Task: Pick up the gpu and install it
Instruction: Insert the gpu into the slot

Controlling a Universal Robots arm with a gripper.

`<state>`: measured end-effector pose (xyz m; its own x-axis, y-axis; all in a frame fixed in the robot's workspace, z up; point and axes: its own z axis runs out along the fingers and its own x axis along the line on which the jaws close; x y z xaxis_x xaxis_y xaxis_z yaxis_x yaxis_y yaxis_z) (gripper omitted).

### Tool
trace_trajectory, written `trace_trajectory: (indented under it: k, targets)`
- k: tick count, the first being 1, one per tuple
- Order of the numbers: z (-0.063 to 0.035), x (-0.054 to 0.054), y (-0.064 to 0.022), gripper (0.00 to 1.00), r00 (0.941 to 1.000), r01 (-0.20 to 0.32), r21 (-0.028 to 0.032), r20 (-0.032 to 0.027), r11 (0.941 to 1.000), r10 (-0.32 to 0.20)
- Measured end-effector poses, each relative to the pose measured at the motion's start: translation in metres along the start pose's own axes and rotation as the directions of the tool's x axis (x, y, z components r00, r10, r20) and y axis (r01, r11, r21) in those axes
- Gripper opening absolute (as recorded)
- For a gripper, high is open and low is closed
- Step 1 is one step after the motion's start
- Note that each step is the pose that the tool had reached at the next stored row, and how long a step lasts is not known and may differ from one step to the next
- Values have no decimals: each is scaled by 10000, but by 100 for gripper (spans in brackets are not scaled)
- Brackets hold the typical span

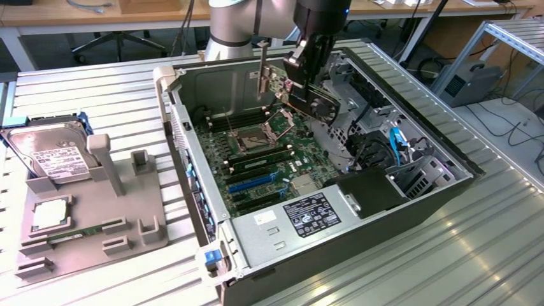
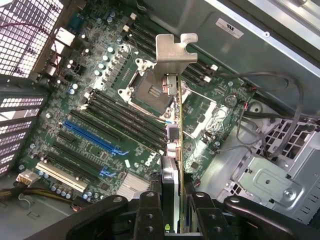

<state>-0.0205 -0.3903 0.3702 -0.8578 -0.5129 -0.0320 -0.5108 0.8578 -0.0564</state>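
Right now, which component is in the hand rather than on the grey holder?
The gpu, gripped edge-on over the motherboard; the hard drive and memory stick lie on the holder.

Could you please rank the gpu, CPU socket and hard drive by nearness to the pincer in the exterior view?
1. gpu, held in the pincer, above the case.
2. CPU socket, on the motherboard below.
3. hard drive, outside the case, exterior view's left.
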Motion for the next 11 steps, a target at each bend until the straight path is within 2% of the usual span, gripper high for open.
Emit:
trace_trajectory:
  k: [11]
  targets:
    - [0, 0, 0, 27, 9997, 257, -7, 14, 9997, -257]
